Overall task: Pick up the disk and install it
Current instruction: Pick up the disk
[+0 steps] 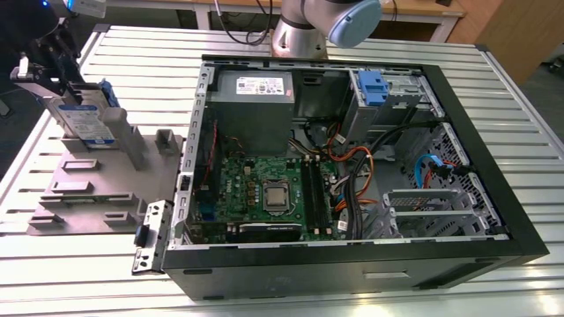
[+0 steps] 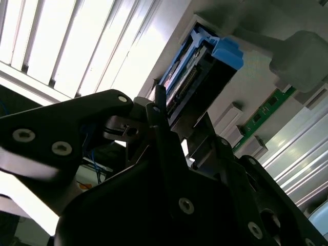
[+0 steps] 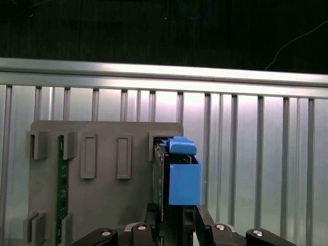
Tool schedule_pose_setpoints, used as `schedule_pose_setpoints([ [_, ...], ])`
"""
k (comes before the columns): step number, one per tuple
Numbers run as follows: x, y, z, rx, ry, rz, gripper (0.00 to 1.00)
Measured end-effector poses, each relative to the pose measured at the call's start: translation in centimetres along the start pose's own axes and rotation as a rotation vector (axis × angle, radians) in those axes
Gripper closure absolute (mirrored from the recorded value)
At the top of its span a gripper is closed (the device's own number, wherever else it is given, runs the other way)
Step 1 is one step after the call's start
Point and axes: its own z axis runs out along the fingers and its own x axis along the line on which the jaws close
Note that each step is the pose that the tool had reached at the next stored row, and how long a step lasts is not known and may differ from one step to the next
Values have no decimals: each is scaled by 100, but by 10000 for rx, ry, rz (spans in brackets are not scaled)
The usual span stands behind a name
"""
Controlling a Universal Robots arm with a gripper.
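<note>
Disk upright on grey fixture, gripper straddling its end, at its eleven o'clock in the exterior view, whether clamped cannot be told

Open computer case, grey fixture

Pale slatted aluminium table, glare along its ribs; wooden desk behind, black cables hanging beneath; brown wooden panel, dark floor around

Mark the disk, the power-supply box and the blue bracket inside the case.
disk [image 1: 86, 124]: exterior view, on its labelled face.
power-supply box [image 1: 251, 122]: exterior view, middle of its grey face.
blue bracket [image 1: 372, 89]: exterior view, on its plastic front.
</note>
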Motion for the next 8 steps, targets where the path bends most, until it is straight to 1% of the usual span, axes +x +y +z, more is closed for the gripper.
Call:
schedule_pose_setpoints([
  [5, 1, -1, 0, 0, -1, 0, 58],
  [8, 14, -1, 0, 0, 0, 0, 58],
])
